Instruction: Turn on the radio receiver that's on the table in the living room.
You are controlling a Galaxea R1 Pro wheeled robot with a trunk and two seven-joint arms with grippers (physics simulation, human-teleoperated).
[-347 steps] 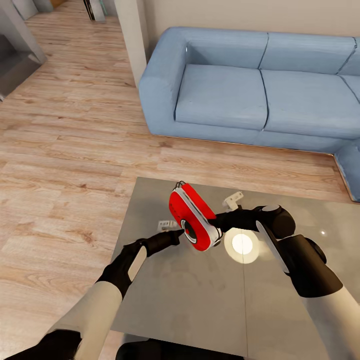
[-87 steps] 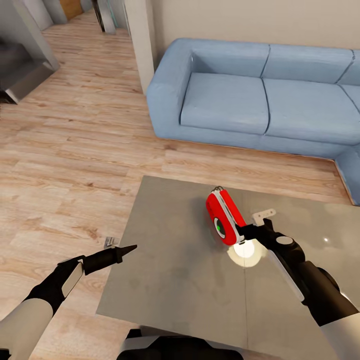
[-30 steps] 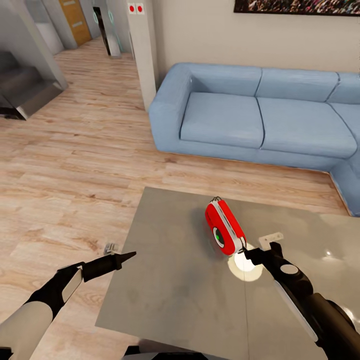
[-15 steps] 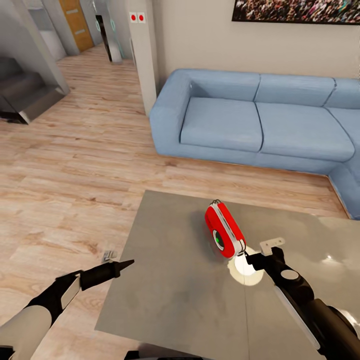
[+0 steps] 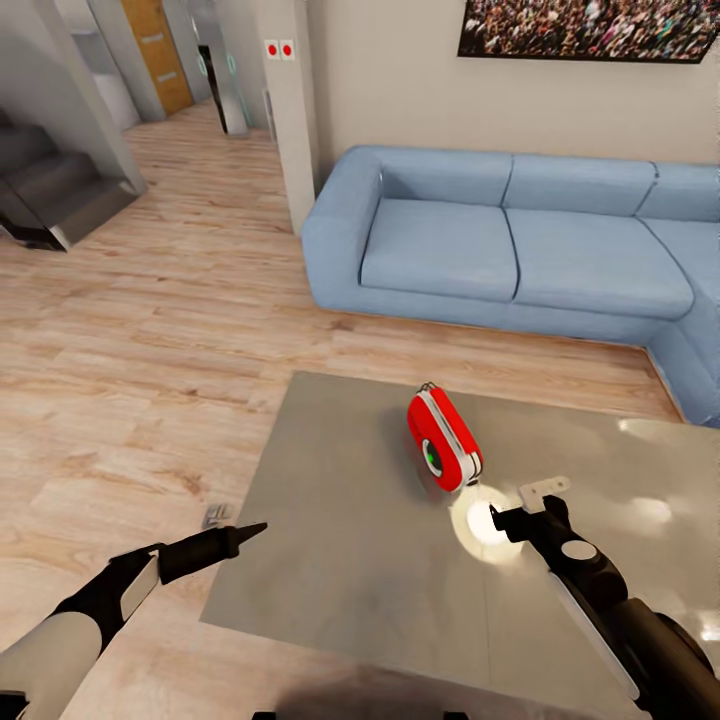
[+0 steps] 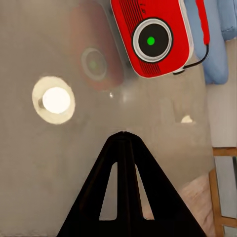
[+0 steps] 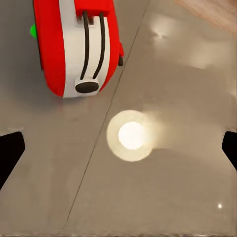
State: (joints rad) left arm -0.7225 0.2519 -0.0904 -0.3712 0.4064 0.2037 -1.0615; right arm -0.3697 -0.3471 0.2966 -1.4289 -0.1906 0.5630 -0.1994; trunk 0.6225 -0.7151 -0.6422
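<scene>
The right gripper (image 5: 520, 505) has let go and backed off, and the radio receiver (image 5: 443, 440) now stands on edge on the table (image 5: 330, 560), green light glowing in its dial (image 6: 151, 40). Jaws wide apart on the right; the left gripper (image 5: 255, 527) hangs pinched to a point beside the table's edge. Switched on, by that light. Best now: withdraw straight back, without brushing the radio.
</scene>
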